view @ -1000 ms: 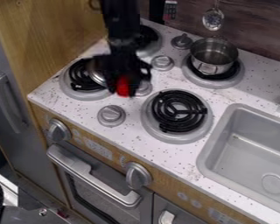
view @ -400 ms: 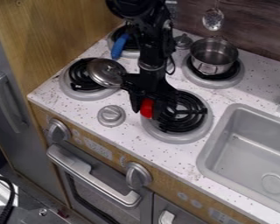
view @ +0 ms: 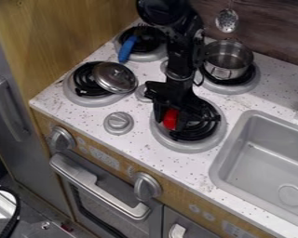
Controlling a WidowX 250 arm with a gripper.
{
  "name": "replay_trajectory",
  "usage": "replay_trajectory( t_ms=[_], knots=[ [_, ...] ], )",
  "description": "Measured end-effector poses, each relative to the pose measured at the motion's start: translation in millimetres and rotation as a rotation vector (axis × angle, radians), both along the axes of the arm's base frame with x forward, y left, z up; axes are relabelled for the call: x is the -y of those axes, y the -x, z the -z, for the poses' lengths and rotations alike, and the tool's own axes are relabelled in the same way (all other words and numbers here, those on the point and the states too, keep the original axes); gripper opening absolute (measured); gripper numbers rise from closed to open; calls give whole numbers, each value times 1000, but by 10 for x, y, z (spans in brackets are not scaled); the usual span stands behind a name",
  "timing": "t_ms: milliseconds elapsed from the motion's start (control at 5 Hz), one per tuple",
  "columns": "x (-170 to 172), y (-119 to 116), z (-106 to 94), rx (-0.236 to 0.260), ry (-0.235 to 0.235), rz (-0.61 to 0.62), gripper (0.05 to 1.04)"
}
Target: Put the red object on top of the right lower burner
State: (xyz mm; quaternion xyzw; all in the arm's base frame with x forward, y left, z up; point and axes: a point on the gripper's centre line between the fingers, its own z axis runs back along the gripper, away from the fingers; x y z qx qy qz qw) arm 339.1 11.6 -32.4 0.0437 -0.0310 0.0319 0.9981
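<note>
The black arm is coming in from the top edge of the view, and its gripper (view: 171, 118) is hanging down over the left part of the right lower burner (view: 197, 145). The jaws are grasping the red object (view: 170, 119), standing on either side of it. The red object is sitting low between them, in front of the black coil; whether it is touching the burner, I cannot tell.

On the speckled white table (view: 139, 146), 4 burners are showing in all. A metal lid (view: 115, 77) is resting partly over the left lower burner (view: 83, 98), lying at its right side. A blue-handled utensil (view: 127, 49) is lying across the left upper burner (view: 143, 56). A metal pot (view: 228, 59) is standing upright on the right upper burner (view: 236, 87). A grey knob (view: 118, 122) is sitting between the 2 lower burners, nearer the front edge. A grey sink (view: 263, 167) is occupying the right side, and a slotted spoon (view: 226, 21) is hanging against the back wall.
</note>
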Motion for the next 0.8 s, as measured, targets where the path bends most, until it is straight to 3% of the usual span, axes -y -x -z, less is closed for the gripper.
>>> replay_trajectory(
  t_ms=[200,400,600,800],
  knots=[
    [40,-56,15,3,-8,13,606],
    [66,-96,63,-15,-23,24,908],
    [54,-81,54,-26,-30,19,1005],
    [15,-118,-259,50,-9,-12,1001]
  ],
)
